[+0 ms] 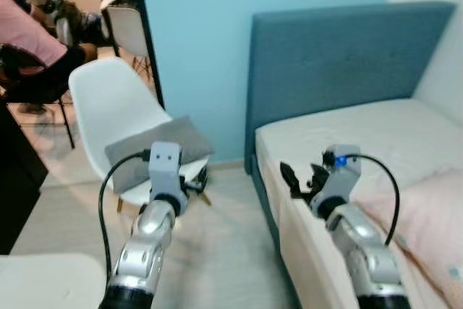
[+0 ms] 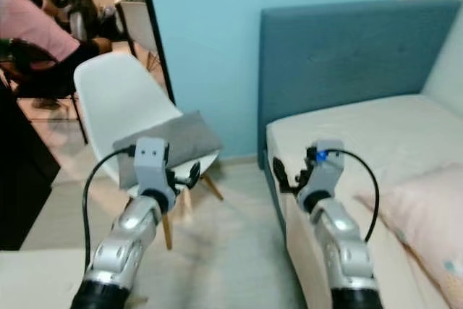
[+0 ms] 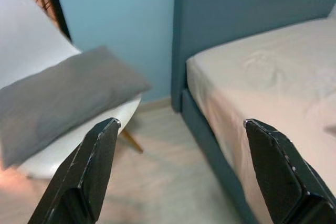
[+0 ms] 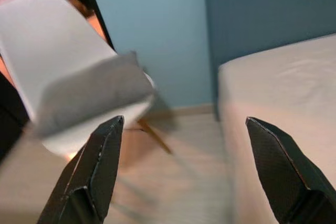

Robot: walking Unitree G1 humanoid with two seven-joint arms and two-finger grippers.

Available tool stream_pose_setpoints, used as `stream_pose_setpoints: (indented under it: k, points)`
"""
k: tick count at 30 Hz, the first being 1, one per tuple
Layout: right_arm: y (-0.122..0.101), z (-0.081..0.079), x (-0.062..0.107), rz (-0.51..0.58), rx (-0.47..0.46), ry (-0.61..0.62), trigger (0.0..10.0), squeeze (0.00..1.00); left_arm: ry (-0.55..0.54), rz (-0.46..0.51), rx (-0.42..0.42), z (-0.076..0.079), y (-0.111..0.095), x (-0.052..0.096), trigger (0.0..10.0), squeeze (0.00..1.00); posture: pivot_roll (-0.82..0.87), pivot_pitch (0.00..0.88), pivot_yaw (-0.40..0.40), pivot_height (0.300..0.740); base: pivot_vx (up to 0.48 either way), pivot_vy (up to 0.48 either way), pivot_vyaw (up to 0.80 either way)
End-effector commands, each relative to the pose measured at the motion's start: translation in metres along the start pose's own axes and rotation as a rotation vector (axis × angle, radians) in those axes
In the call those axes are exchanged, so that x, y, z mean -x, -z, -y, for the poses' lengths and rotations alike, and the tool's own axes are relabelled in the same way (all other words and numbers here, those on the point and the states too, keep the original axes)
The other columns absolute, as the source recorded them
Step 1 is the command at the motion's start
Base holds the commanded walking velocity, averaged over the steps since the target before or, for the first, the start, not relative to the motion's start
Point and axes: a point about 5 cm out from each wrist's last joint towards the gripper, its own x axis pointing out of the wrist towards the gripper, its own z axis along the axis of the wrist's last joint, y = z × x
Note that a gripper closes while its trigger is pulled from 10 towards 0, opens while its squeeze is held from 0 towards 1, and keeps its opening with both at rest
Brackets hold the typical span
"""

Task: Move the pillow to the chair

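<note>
Left gripper (image 3: 178, 174): your left wrist view shows its two black fingers (image 3: 89, 174) spread wide, nothing between them. In the head views it hangs in the air just in front of the chair seat, at about 7 o'clock.

Right gripper (image 4: 184, 171): its fingers (image 4: 97, 166) also stand wide apart and empty. In the head views it hovers at about 5 o'clock, over the near edge of the mattress.

Pillow (image 1: 160, 151): grey and flat, it lies across the seat of the chair, one corner overhanging the seat edge toward the bed. You see it at 10 o'clock from the left gripper, close to it but apart.

Chair (image 1: 108, 103): a white shell chair with wooden legs, standing on the pale floor (image 1: 224, 251) at about 10 o'clock, against the light blue wall (image 1: 195, 41).

Bed (image 1: 376, 135): a cream mattress with a blue-grey upholstered headboard (image 1: 340, 56), filling your 2 to 4 o'clock side, with a strip of floor between it and the chair.

Pink pillow (image 1: 427, 222): it rests on the mattress at 4 o'clock, beside the right arm.

Person (image 1: 29, 41): seated beyond the chair at 11 o'clock, in a pink top.
</note>
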Motion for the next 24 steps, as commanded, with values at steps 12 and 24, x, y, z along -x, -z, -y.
stream_pose_setpoints:
  k: [12,24]
  points:
    - [0.018,0.001,0.061,0.01,0.072,0.048,10.0,0.0,-0.003,-0.076,0.067,-0.019,0.023,0.051,10.0,0.0,-0.07,0.0,-0.001,0.735,-0.046,0.0,0.0]
    - [0.022,0.0,0.056,-0.004,0.069,0.051,10.0,0.0,0.049,-0.102,0.141,-0.011,0.033,0.041,10.0,0.0,-0.06,0.001,-0.01,0.735,0.0,0.0,0.13]
